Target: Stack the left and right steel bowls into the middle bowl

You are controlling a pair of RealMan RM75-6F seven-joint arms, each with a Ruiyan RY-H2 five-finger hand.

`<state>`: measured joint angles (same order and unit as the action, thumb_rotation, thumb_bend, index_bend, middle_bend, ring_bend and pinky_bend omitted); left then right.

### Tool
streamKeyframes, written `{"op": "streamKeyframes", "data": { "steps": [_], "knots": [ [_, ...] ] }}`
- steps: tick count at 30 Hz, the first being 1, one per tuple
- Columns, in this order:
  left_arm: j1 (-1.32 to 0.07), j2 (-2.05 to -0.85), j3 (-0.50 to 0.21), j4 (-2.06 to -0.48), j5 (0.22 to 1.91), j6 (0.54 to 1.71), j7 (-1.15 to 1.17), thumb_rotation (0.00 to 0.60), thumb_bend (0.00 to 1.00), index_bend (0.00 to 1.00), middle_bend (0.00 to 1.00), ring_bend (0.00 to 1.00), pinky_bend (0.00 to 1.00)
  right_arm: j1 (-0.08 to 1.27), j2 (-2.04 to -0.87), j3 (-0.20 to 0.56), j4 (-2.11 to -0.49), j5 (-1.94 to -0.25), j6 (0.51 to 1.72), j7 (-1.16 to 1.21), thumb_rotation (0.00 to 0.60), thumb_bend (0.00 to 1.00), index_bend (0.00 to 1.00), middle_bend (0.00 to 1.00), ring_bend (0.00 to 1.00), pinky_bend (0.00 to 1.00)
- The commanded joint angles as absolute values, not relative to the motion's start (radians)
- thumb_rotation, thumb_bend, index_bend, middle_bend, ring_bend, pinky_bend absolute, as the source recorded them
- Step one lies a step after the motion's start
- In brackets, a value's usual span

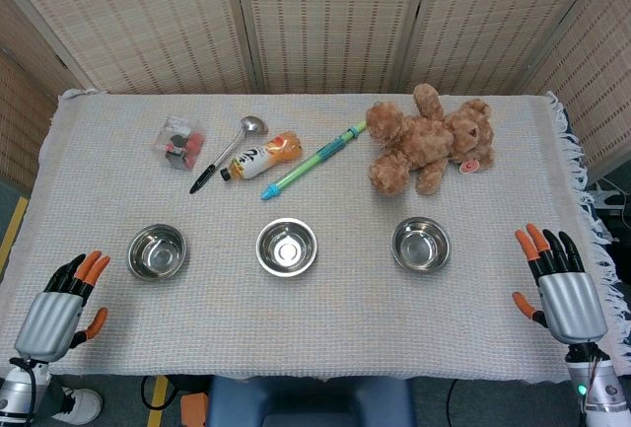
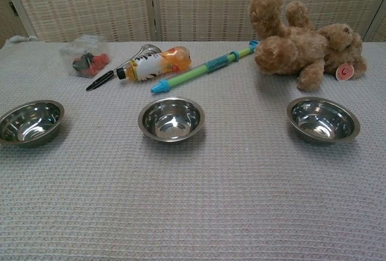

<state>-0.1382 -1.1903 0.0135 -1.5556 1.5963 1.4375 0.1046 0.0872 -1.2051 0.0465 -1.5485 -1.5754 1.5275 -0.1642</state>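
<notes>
Three steel bowls stand in a row on the grey cloth: the left bowl (image 1: 157, 251) (image 2: 30, 122), the middle bowl (image 1: 287, 247) (image 2: 171, 119) and the right bowl (image 1: 421, 245) (image 2: 322, 119). Each is upright and holds nothing. My left hand (image 1: 61, 306) hovers at the table's front left corner, fingers apart, well short of the left bowl. At the front right edge my right hand (image 1: 560, 289) is likewise spread and holds nothing, to the right of the right bowl. Neither hand shows in the chest view.
Behind the bowls lie a clear packet of small items (image 1: 177, 142), a spoon (image 1: 229, 153), an orange bottle (image 1: 262, 157), a green-blue tube (image 1: 313, 161) and a brown teddy bear (image 1: 430, 138). A folding screen (image 1: 325, 13) closes the back.
</notes>
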Motion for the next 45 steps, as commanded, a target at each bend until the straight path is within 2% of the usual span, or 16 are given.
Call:
{"op": "streamKeyframes", "data": {
  "steps": [1, 12, 17, 20, 24, 28, 31, 35, 40, 45],
  "knots": [
    [-0.152, -1.227, 0.021, -1.540, 1.612, 1.418, 0.130, 0.600, 0.41, 0.00, 0.00, 0.00, 0.13, 0.083, -1.209, 0.050, -1.544, -1.579, 1.538, -0.159, 0.600, 0.12, 0.00, 0.00, 0.00, 0.00],
    [-0.194, -1.506, -0.012, -1.313, 1.576, 1.350, 0.432, 0.600, 0.41, 0.00, 0.00, 0.00, 0.11, 0.078, -1.197, 0.046, -1.551, -1.573, 1.532, -0.151, 0.600, 0.12, 0.00, 0.00, 0.00, 0.00],
    [-0.227, -1.601, -0.049, -1.160, 1.546, 1.331, 0.447, 0.600, 0.41, 0.01, 0.00, 0.00, 0.11, 0.074, -1.191, 0.045, -1.556, -1.576, 1.538, -0.149, 0.600, 0.12, 0.00, 0.00, 0.00, 0.00],
    [-0.248, -1.646, -0.062, -1.070, 1.537, 1.321, 0.428, 0.600, 0.41, 0.05, 0.00, 0.00, 0.10, 0.074, -1.190, 0.046, -1.558, -1.572, 1.535, -0.151, 0.600, 0.12, 0.00, 0.00, 0.00, 0.00],
    [-0.272, -1.704, -0.073, -0.949, 1.536, 1.323, 0.397, 0.600, 0.41, 0.17, 0.00, 0.00, 0.10, 0.074, -1.187, 0.046, -1.561, -1.564, 1.526, -0.153, 0.600, 0.12, 0.00, 0.00, 0.00, 0.00],
    [-0.293, -1.772, -0.077, -0.814, 1.559, 1.369, 0.326, 0.600, 0.41, 0.36, 0.02, 0.00, 0.10, 0.074, -1.182, 0.044, -1.567, -1.560, 1.521, -0.155, 0.600, 0.12, 0.00, 0.00, 0.00, 0.00],
    [-0.309, -1.825, -0.078, -0.708, 1.583, 1.425, 0.251, 0.600, 0.41, 0.54, 0.11, 0.00, 0.11, 0.073, -1.177, 0.045, -1.572, -1.558, 1.520, -0.154, 0.600, 0.12, 0.00, 0.00, 0.00, 0.00],
    [-0.332, -1.881, -0.075, -0.591, 1.590, 1.434, 0.186, 0.600, 0.41, 0.67, 0.17, 0.01, 0.13, 0.071, -1.173, 0.045, -1.577, -1.556, 1.521, -0.153, 0.600, 0.12, 0.00, 0.00, 0.00, 0.00],
    [-0.353, -1.940, -0.073, -0.497, 1.609, 1.510, 0.111, 0.600, 0.42, 0.78, 0.25, 0.07, 0.14, 0.068, -1.165, 0.045, -1.584, -1.557, 1.524, -0.147, 0.600, 0.12, 0.00, 0.00, 0.00, 0.00],
    [-0.382, -1.967, -0.071, -0.499, 1.636, 1.607, 0.083, 0.600, 0.42, 0.79, 0.26, 0.08, 0.15, 0.067, -1.158, 0.045, -1.589, -1.553, 1.520, -0.141, 0.600, 0.12, 0.00, 0.00, 0.00, 0.00]
  ]
}}
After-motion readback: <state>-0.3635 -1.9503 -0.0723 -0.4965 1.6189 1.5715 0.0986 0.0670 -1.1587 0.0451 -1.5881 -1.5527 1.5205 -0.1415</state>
